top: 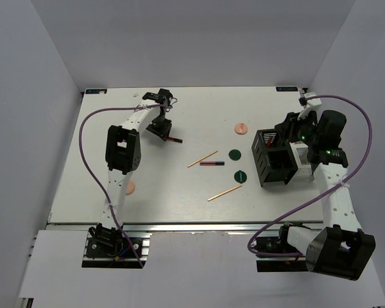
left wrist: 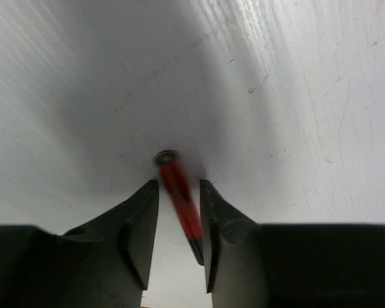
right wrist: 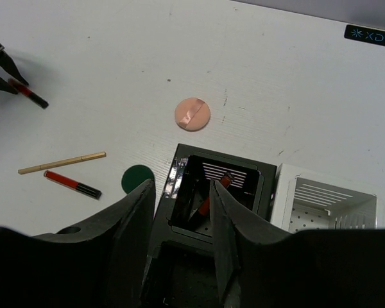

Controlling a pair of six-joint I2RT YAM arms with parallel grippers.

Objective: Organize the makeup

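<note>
Here, red tube (right wrist: 203, 206) inside black box (right wrist: 262, 187)

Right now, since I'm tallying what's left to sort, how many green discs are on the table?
2: one green disc left of the black box, a second green disc just nearer the front. Others may hide inside the box.

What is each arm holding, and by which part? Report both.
Right gripper: nothing, jaws open above the black box. Left gripper: jaws straddle one end of the red tube; whether they clamp it cannot be told.
</note>
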